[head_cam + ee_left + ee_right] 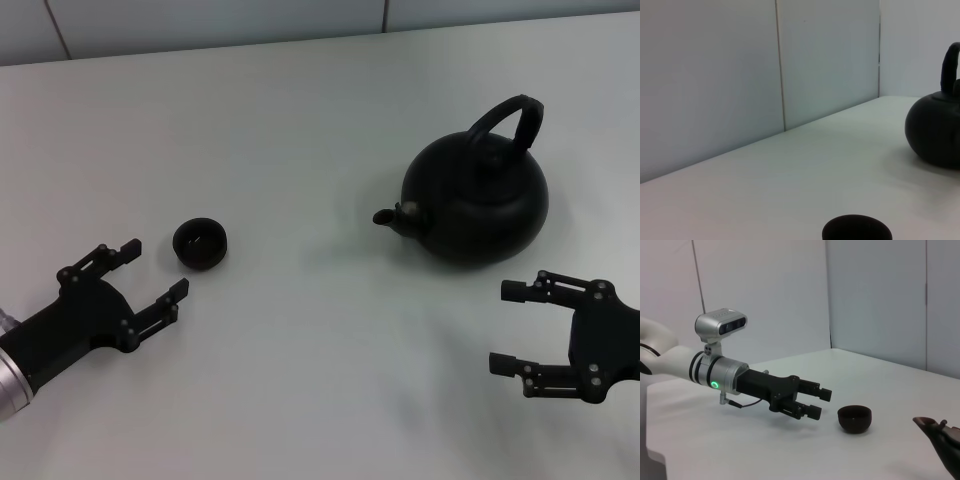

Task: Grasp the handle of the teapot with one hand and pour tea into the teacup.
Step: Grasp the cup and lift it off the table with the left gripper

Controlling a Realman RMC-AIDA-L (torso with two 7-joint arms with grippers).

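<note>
Right pincer (510, 327): spread wide, holding nothing, low over the table (300, 380), fingers toward the middle.
Pot (478, 200): just beyond the right pincer, apart from it; spout (386, 216) turned toward the cup.
Handle (510, 122): arches over the pot's top, so it stands above the body.
Left pincer (156, 268): spread, empty, tips just short of the cup (200, 244).
Risk, grasp: coming in low, the fingers would likely hit the pot's belly and shove it; the arm seems to need height first.
Risk, pour: the cup is tiny and well apart from the pot; a poorly aimed spout would likely spill, and a nudge from the left pincer could slide it.
Materials: pot squat, round, matte black; handle a thick loop; cup dark, round, no handle; table pale, smooth.
</note>
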